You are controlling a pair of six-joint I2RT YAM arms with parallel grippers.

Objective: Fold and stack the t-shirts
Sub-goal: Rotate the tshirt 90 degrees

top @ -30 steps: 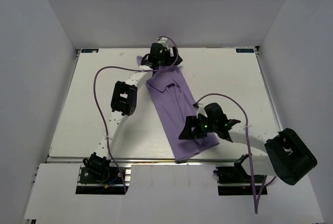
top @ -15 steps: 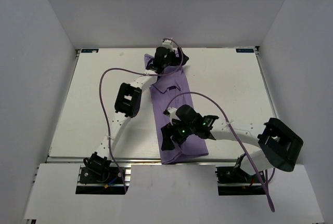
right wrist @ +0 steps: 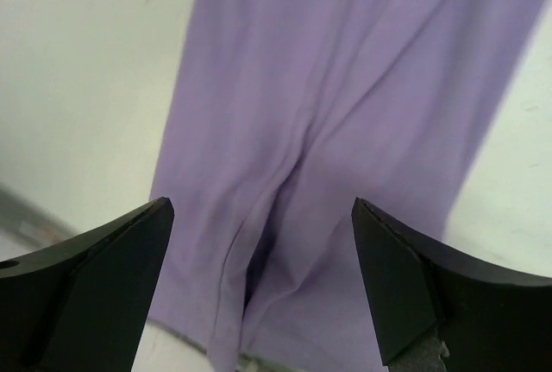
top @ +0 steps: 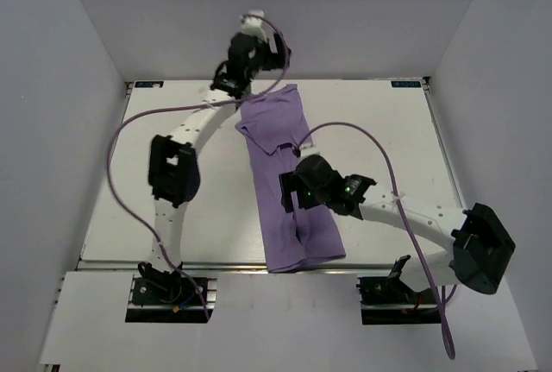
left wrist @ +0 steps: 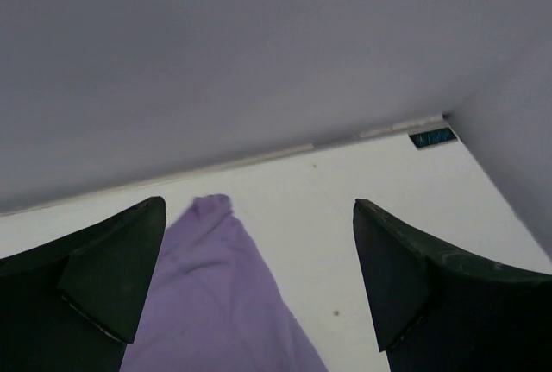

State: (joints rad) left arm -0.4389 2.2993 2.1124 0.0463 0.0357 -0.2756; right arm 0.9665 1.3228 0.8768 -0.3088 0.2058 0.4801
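Here, a lavender t-shirt (top: 274,130) lies on a white counter (top: 388,130) as one long, narrow strip, running from the counter's near edge away toward the far edge and leaning a little to the left as it goes. The near end of the t-shirt reaches the counter's near edge, and a soft lengthwise crease runs up that near half, which is rumpled rather than flat. Above the middle of the t-shirt hovers the right gripper (top: 290,199), its two fingers spread wide with nothing between them; its wrist camera looks straight down on purple cloth. A thin purple cable (top: 362,135) loops off that arm to the right of the t-shirt. Farther on, the far end of the t-shirt is broader, with a short flap of cloth that may be a sleeve or collar folded across it. Beyond that far end, to its left, the left gripper (top: 274,51) hangs raised in front of the back wall (top: 345,27), also spread open and empty; its wrist camera shows a far corner of the t-shirt lying below. Judging by the shape, the side-to-side folds appear done. The end-to-end folds are left to do, the near half needs smoothing, and stacking has not begun: no second t-shirt or pile shows anywhere.
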